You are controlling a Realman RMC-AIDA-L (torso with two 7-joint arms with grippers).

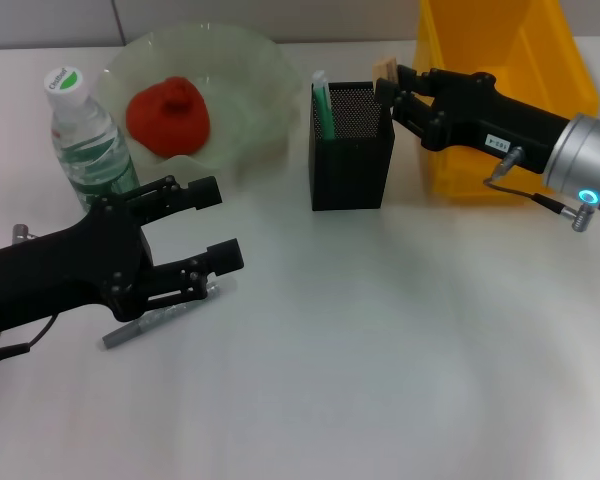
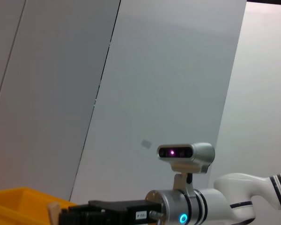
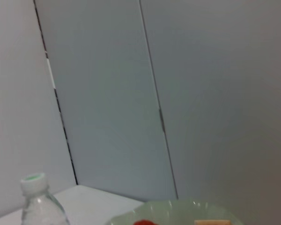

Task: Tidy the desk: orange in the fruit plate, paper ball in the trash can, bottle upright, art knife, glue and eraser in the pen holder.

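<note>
White desk (image 1: pixel 380 350) spreads before us; our right gripper (image 1: pixel 387 88), clamped on the eraser (image 1: pixel 384 70), hovers over the pen holder (image 1: pixel 351 150) rim. Our left gripper (image 1: pixel 212 225), fingers apart, sits beside the art knife (image 1: pixel 155 322), nearer it.

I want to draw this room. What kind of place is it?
Probably an office or lab desk: a white table with a black mesh pen holder, a water bottle and plain grey wall panels behind.
</note>
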